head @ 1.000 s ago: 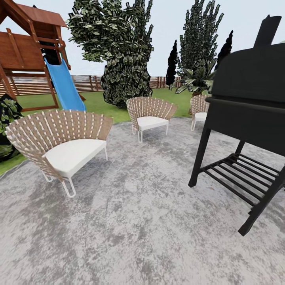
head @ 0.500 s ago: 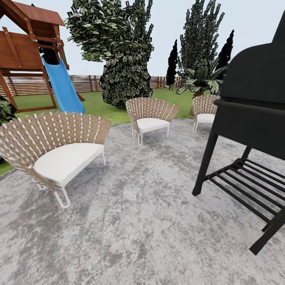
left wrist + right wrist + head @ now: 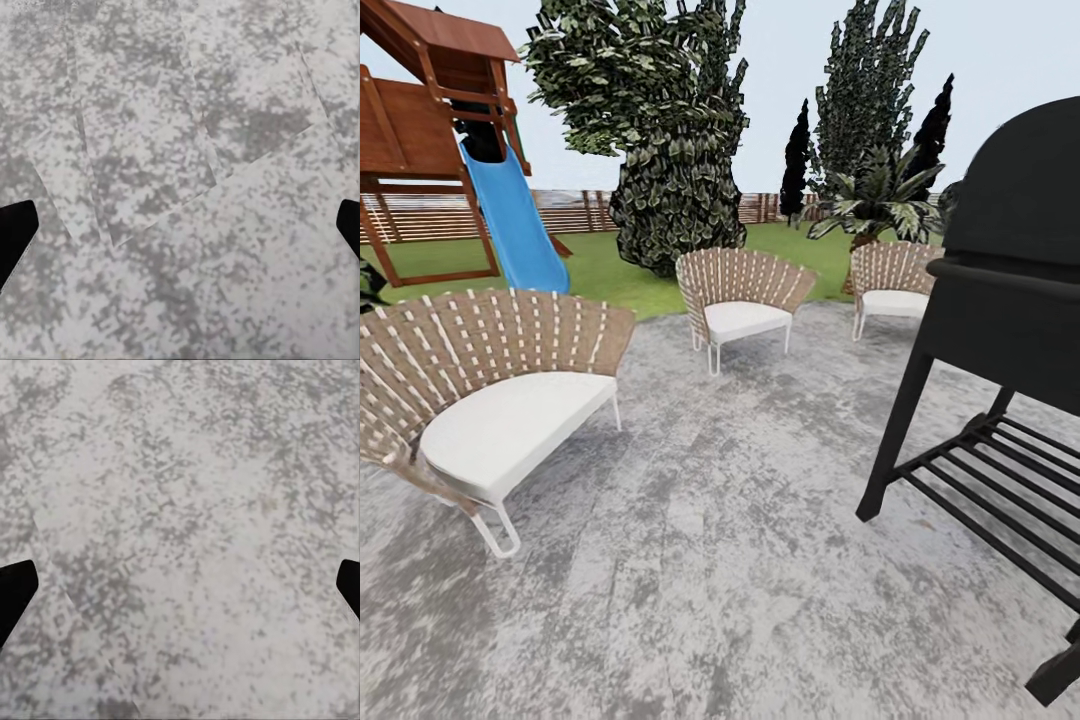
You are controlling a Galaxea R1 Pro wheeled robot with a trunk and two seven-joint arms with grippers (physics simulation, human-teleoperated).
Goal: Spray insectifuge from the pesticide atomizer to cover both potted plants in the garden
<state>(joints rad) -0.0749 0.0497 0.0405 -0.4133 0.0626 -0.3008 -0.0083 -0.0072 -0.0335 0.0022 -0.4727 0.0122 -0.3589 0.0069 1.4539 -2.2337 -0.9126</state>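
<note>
Wicker seats ring a mottled grey patio (image 3: 710, 560) in the garden, the nearest chair (image 3: 480, 390) at the robot's left holding a white cushion (image 3: 510, 425), with two more chairs (image 3: 742, 292) (image 3: 892, 280) set farther back near the lawn (image 3: 610, 270). A black grill (image 3: 1010, 330) stands at the right, its slatted lower shelf bare. Beyond rise tall trees (image 3: 670, 140), a palm (image 3: 875, 195), a wooden fence (image 3: 570, 210) and a play tower with a blue slide (image 3: 510, 220). Left gripper (image 3: 180, 229) and right gripper (image 3: 180, 589) hang over bare paving, fingertips spread wide, nothing between them. Neither atomizer nor potted plants can be picked out.
</note>
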